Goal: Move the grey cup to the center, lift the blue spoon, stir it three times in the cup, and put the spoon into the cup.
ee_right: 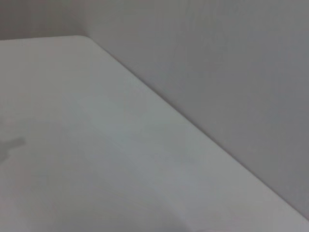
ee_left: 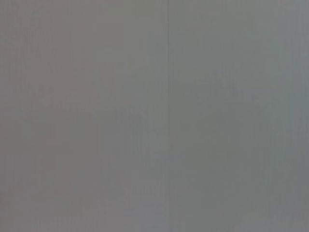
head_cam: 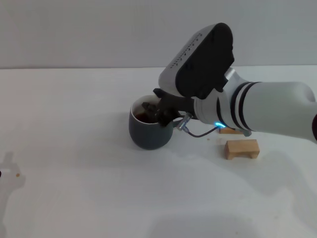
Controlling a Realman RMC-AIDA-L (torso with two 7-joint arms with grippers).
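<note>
Grey cup (head_cam: 148, 130) sits under the right gripper (head_cam: 159, 113); jaw state unclear; apparently stirring; next, release the spoon.

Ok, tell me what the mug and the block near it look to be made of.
The grey cup looks like glazed ceramic: a smooth dark blue-grey wall with a soft sheen and a pale rim, though coated metal can't be ruled out. The wooden block looks like bare, unpainted wood: matte pale tan, with sharp cut edges. The right gripper is over the cup's mouth.
</note>
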